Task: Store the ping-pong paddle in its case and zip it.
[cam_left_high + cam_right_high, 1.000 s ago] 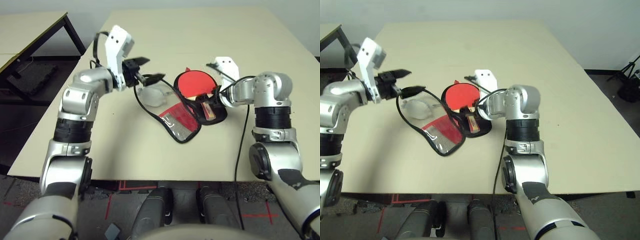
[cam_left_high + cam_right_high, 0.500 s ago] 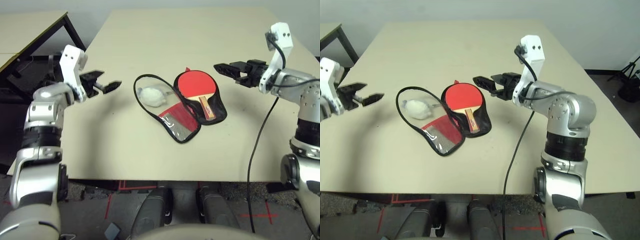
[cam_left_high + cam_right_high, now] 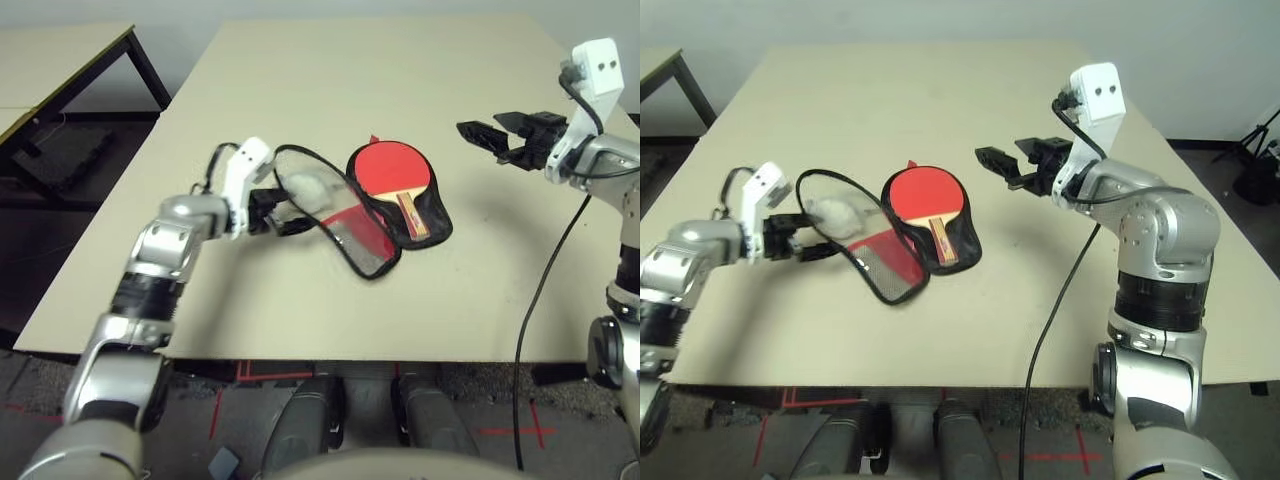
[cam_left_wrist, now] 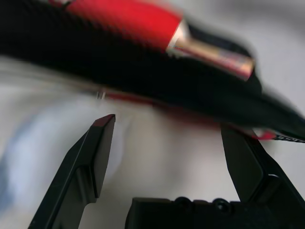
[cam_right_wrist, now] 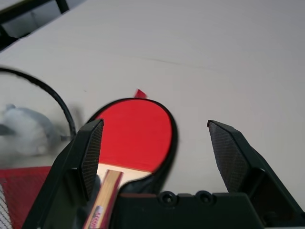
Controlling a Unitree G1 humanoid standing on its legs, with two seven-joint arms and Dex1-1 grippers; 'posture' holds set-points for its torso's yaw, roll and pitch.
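While the ping-pong paddle [image 3: 393, 171] lies on the open case [image 3: 372, 215] at frame centre, both grippers, left gripper [image 3: 284, 209] and right gripper [image 3: 492, 130], are held apart; the flap must be closed next.

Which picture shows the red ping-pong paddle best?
The left eye view: the whole ping-pong paddle lies in the open case. The right eye view matches it. The right wrist view cuts off the handle; the left wrist view blurs it.

Even, soft overhead light; heavy blur in left wrist view.
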